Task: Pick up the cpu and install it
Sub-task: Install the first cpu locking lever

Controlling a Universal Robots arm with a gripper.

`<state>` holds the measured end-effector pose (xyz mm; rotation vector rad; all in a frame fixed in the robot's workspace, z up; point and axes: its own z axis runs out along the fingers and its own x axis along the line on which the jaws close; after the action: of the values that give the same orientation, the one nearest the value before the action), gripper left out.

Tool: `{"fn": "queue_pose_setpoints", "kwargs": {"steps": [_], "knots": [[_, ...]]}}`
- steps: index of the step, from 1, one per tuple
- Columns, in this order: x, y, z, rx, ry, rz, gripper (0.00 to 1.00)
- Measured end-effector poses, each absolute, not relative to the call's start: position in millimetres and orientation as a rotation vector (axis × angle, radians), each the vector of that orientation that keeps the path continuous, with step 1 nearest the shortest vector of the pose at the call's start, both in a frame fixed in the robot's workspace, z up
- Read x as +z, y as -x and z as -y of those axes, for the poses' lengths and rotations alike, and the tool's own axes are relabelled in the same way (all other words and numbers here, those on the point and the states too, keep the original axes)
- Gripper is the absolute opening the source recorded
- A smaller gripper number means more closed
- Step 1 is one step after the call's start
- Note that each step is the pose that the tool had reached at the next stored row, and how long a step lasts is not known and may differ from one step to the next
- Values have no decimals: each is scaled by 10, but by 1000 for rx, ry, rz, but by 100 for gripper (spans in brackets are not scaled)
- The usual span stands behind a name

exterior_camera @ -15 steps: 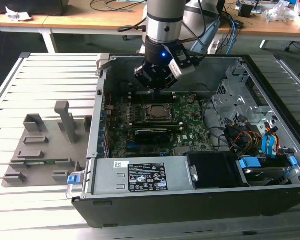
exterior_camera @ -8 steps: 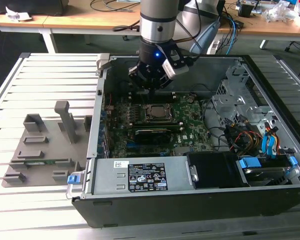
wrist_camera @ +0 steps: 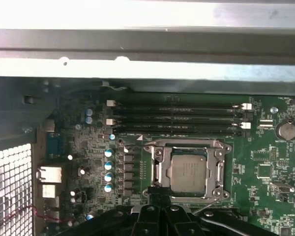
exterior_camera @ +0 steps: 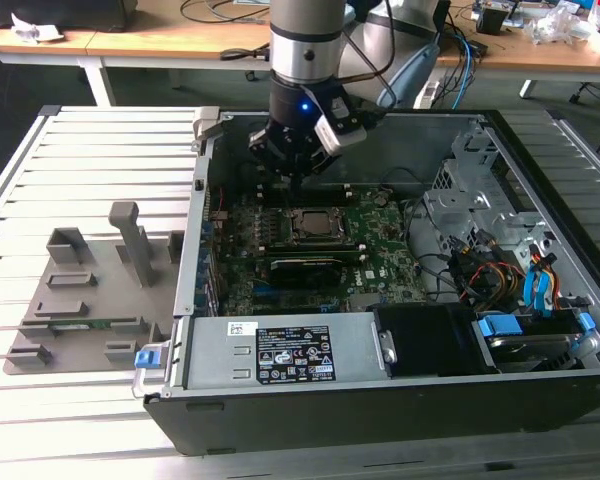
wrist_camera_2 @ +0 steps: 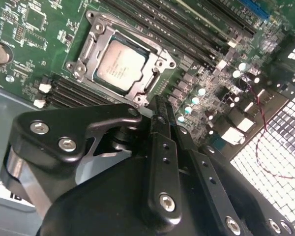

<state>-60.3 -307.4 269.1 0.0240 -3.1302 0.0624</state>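
Hovering just beside the socket frame point(wrist_camera_2: 119, 66), the gripper point(wrist_camera_2: 160, 105) is showing narrow, empty fingers, while the cpu point(wrist_camera_2: 120, 66) is sitting flat and should stay undisturbed.

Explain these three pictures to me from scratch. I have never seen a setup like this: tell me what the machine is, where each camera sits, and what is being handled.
The machine is a single robot arm. In the exterior view, taken by a camera off the arm, it reaches down into an open computer case lying on a slatted metal table. Its gripper hangs just above the green circuit board. A grey plastic holder tray sits on the table at the exterior view's left.

The two wrist views come from cameras riding on the arm, so they look down past the black gripper at the board. Both show the cpu, a small silvery square chip, already lying in its socket frame, beside long dark memory slots. The gripper holds nothing; its fingers look closed together just short of the chip.
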Motion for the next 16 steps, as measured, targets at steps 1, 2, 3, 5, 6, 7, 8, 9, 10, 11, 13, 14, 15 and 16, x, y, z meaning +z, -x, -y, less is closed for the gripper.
{"fn": "queue_pose_setpoints", "kwargs": {"steps": [1, 2, 3, 5, 6, 7, 8, 9, 10, 11, 13, 14, 15, 16], "knots": [[2689, 625, 3066, 62, -24, 3130, 11], [2688, 636, 3062, 62, -24, 3130, 11], [2687, 652, 3060, 62, -24, 3130, 11], [2679, 710, 3053, 62, -24, 3130, 11], [2674, 734, 3053, 62, -24, 3130, 11], [2669, 765, 3051, 62, -24, 3130, 11], [2665, 815, 3047, 62, -24, 3130, 11], [2661, 861, 3038, 63, -24, 3130, 11], [2658, 879, 3035, 63, -24, 3130, 11], [2655, 892, 3030, 63, -24, 3130, 11], [2648, 924, 3010, 62, -24, 3130, 11], [2646, 935, 2997, 62, -24, 3130, 11], [2641, 949, 2969, 63, -24, 3130, 11], [2634, 952, 2919, 62, -24, 3130, 11]]}}
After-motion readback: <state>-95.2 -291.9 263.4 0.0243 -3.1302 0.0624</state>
